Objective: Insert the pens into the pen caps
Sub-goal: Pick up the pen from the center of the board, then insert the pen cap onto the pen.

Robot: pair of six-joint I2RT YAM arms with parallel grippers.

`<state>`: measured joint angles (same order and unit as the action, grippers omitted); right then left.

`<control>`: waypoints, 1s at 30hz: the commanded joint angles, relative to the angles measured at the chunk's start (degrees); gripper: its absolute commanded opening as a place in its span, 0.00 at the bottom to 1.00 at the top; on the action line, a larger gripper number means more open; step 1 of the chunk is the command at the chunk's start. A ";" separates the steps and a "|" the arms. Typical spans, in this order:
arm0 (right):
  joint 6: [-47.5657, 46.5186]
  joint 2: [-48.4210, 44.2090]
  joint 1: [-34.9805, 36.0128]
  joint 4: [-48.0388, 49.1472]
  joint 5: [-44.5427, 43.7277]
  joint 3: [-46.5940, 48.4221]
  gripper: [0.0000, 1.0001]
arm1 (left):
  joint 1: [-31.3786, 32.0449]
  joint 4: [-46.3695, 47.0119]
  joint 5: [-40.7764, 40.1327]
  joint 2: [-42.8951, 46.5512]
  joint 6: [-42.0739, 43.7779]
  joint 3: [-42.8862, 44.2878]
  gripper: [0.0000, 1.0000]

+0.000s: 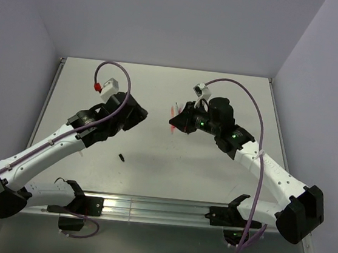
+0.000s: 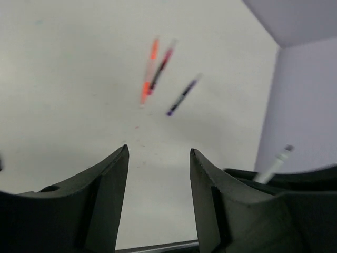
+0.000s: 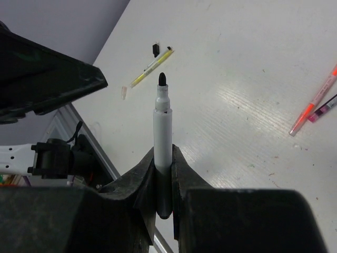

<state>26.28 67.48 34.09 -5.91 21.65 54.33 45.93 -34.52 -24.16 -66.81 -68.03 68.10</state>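
Observation:
My right gripper (image 3: 163, 150) is shut on the white-black pen (image 3: 162, 126), which stands out past the fingers with its black tip bare. My left gripper (image 2: 158, 150) is open with nothing between its fingers. In the top view it (image 1: 138, 114) faces the right gripper (image 1: 176, 124) across a small gap above the table. On the table beyond lie an orange pen (image 2: 149, 71), a red pen (image 2: 161, 67) and a dark purple pen (image 2: 182, 95). A yellow pen (image 3: 151, 66) lies with a black cap (image 3: 156, 49) at its end and a whitish cap (image 3: 124, 93) nearby.
A small black cap (image 1: 121, 156) lies on the table in front of the left arm. The table's metal rail (image 1: 159, 208) runs along the near edge. Grey walls (image 1: 168, 22) close in the back and both sides.

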 commanded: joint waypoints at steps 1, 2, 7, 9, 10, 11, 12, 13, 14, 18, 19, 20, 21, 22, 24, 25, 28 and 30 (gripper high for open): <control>-0.71 -2.35 -0.34 0.37 0.50 0.17 0.00 | -0.40 -17.75 -6.95 1.24 -10.42 -1.11 0.54; -0.71 -2.53 -0.42 0.46 0.67 0.08 0.00 | -0.32 -19.86 -7.30 1.41 -11.50 -3.38 0.54; -0.71 -2.53 -0.34 0.46 1.64 -0.01 0.00 | -0.32 -24.01 -6.95 -0.07 -19.49 -10.08 0.54; -0.62 -2.27 -0.42 0.46 2.25 -0.10 0.00 | -0.32 -23.67 -6.95 -1.82 -20.47 -12.54 0.55; -0.62 -2.27 -0.34 0.38 2.34 -0.10 0.00 | -0.49 -23.31 -6.69 -2.45 -20.48 -13.16 0.55; -0.53 -2.09 -0.34 0.46 2.34 -0.18 0.00 | -0.49 -23.05 -6.51 -3.15 -20.65 -13.95 0.55; -0.53 -2.09 -0.34 0.55 2.34 -0.18 0.00 | -0.58 -22.44 -6.16 -4.55 -20.56 -14.39 0.56; -0.53 -2.09 -0.34 0.72 2.34 -0.36 0.00 | -0.58 -22.34 -5.99 -5.26 -21.17 -14.66 0.56; -0.44 -2.09 -0.42 0.73 2.52 -0.27 0.00 | -0.67 -22.08 -5.81 -5.87 -21.27 -15.27 0.57; -0.53 -2.36 -0.34 0.73 2.35 -0.36 0.00 | -0.84 -20.32 -4.84 -9.48 -21.36 -16.59 0.56; -0.53 -2.44 -0.42 0.73 2.34 -0.45 0.00 | -1.19 -19.97 -4.93 -10.01 -21.62 -16.68 0.56; -0.53 -2.44 -0.42 0.73 2.43 -0.36 0.00 | -1.46 -19.62 -4.93 -10.53 -21.71 -16.77 0.56; -0.53 -2.44 -0.34 0.73 2.52 -0.45 0.00 | -1.63 -19.01 -4.84 -11.41 -21.27 -16.94 0.56; -0.53 -2.36 -0.34 0.64 2.43 -0.45 0.00 | -2.24 -18.05 -4.49 -11.85 -20.83 -17.03 0.56; -0.53 -2.53 -0.34 0.64 2.43 -0.36 0.00 | -3.21 -16.55 -4.14 -12.56 -19.69 -17.47 0.54; -0.53 -2.62 -0.34 0.64 2.35 -0.45 0.00 | -3.65 -15.76 -3.53 -12.91 -18.99 -17.64 0.54; -0.53 -2.88 -0.42 0.55 1.99 -0.45 0.00 | -5.93 -12.94 -2.03 -14.49 -16.17 -18.09 0.53; -0.62 -2.88 -0.34 0.46 1.91 -0.54 0.00 | -6.73 -12.41 -1.59 -15.55 -15.56 -18.00 0.52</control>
<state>26.28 66.81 34.09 -6.20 23.57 53.91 40.71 -49.80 -26.89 -81.38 -86.02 50.35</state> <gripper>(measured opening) 0.179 0.528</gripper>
